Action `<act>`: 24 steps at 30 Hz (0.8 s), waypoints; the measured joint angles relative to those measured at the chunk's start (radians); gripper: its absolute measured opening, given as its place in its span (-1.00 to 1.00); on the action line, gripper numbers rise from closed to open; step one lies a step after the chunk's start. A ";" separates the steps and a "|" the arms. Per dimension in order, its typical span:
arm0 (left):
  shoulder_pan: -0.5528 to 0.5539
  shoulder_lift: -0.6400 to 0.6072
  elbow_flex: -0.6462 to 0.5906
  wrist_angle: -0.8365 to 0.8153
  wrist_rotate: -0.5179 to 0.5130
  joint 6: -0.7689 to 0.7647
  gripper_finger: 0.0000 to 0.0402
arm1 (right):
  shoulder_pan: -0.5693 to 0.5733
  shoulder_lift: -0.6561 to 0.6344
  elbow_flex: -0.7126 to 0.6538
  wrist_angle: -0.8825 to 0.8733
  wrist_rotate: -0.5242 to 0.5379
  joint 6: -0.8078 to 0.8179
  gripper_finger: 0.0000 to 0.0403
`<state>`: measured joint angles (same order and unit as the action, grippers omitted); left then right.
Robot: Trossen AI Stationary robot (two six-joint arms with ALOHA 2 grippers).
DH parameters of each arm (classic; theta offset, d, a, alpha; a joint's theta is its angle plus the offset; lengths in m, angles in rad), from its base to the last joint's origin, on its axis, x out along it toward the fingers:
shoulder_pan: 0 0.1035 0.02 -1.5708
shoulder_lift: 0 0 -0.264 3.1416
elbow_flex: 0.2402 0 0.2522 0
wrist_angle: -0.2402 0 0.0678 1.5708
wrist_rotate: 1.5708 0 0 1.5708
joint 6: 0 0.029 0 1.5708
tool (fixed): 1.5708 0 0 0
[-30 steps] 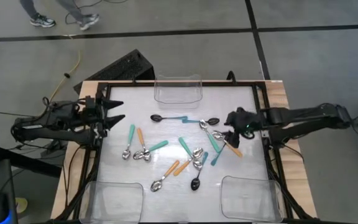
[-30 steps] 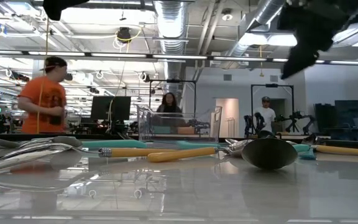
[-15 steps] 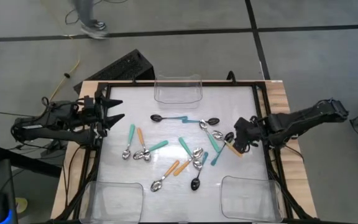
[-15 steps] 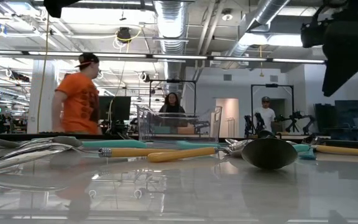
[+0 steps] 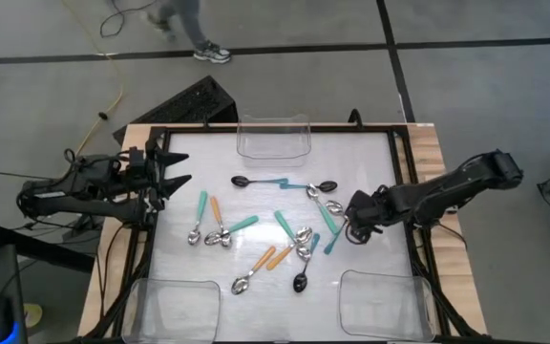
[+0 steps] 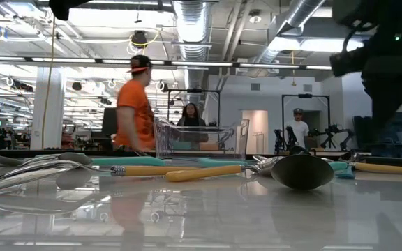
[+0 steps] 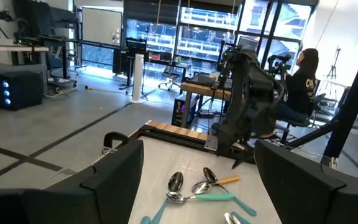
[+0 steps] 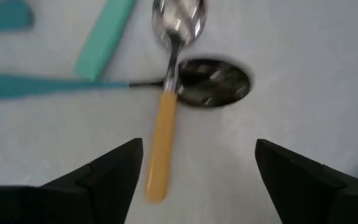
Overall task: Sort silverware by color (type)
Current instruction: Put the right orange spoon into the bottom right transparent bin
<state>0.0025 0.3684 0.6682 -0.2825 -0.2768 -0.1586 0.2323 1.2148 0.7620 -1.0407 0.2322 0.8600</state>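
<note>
The right gripper (image 5: 354, 216), fingers spread and empty, hangs directly over the orange-handled spoon (image 8: 165, 118) (its handle between them), seemingly lined up for pickup.

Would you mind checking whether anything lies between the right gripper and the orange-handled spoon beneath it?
Nothing visible does. The open right gripper hangs over the orange-handled spoon with clear space between. That spoon's neck lies across a black-bowled teal spoon.
</note>
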 joint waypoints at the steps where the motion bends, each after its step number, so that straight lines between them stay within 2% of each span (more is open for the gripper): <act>1: 0.000 0.000 0.000 0.000 0.000 -0.007 0.46 | -0.007 0.020 0.000 0.006 -0.022 -0.001 0.73; 9: 0.000 0.000 0.000 -0.021 0.000 -0.020 0.46 | -0.040 0.128 0.000 0.054 -0.126 -0.054 0.71; 24: 0.000 0.000 0.000 -0.019 0.000 -0.021 0.46 | -0.157 0.146 -0.028 0.168 -0.106 -0.204 0.70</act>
<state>0.0026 0.3686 0.6682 -0.3016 -0.2764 -0.1797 0.0750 1.3605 0.7341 -0.8732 0.1257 0.6559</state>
